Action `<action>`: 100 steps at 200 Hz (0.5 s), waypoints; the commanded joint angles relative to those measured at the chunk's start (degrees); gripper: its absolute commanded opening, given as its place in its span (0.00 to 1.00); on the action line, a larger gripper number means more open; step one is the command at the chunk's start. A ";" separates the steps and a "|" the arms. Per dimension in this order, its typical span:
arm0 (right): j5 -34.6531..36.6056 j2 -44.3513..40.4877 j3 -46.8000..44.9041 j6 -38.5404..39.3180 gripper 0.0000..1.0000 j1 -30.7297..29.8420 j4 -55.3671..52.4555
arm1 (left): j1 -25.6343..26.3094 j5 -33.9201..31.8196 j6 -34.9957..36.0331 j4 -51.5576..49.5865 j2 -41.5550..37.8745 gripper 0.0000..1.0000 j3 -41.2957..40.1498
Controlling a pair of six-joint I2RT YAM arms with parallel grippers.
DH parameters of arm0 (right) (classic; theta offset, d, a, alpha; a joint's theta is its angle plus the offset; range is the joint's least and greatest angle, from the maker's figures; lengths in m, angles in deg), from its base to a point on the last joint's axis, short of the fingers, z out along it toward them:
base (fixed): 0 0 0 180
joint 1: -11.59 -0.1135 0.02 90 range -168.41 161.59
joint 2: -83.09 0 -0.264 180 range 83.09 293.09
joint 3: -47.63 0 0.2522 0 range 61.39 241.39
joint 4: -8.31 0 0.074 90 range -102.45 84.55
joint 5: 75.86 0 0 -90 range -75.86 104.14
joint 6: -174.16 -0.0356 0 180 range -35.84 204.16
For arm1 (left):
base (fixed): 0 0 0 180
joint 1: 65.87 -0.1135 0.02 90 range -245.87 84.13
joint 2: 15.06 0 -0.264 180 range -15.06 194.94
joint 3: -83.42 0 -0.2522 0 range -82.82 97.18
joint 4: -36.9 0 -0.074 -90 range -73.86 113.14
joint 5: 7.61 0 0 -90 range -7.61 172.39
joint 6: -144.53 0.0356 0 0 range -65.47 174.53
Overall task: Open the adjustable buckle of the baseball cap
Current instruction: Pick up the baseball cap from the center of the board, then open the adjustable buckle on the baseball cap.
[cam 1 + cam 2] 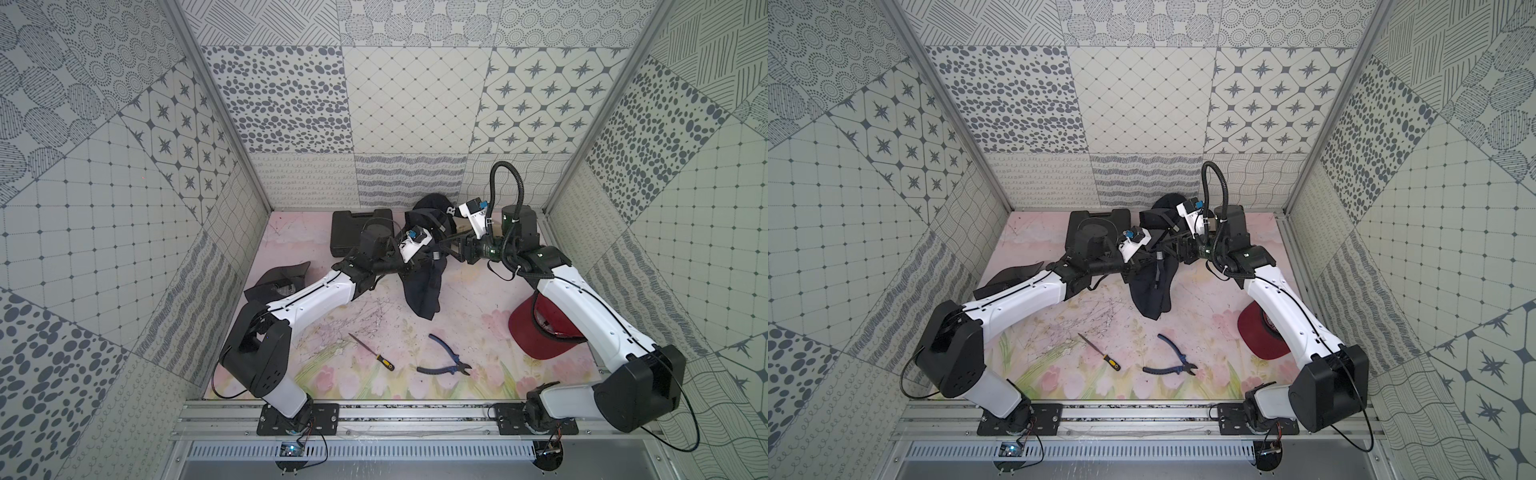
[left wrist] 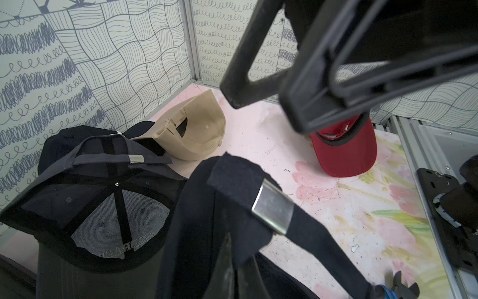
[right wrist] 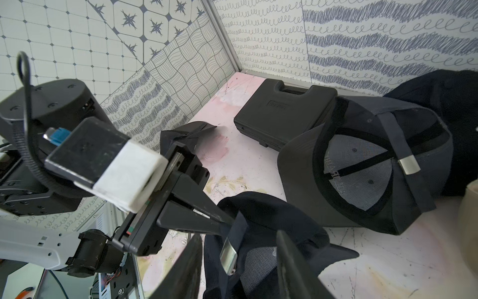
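So, the metal buckle (image 2: 273, 207) sits on the strap (image 2: 323, 248) of the navy cap (image 1: 422, 286), which dangles over the middle of the tabletop (image 1: 374, 307), slightly toward the far side. The left pincer (image 3: 226, 222) is clenched on that strap, just beside the buckle. The right pincer (image 3: 238, 235) is spread with a finger on either side, gripping nothing yet. I'd bite only the buckle's flap, not fabric, and pry against the left's hold. Both wrist views show the buckle clearly; top views barely do. The beige cap (image 2: 196, 129) only shows properly on the left wrist.
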 commanded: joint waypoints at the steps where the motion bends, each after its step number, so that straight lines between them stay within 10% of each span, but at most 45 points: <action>1: -1.83 1.15 2.33 0.35 0.48 0.26 -0.99 | 0.42 3.32 2.34 -0.77 -0.52 0.00 0.95; 100: -8.28 5.13 3.44 -2.21 0.37 0.19 -1.85 | 0.77 3.63 3.37 -2.60 -0.55 0.00 1.87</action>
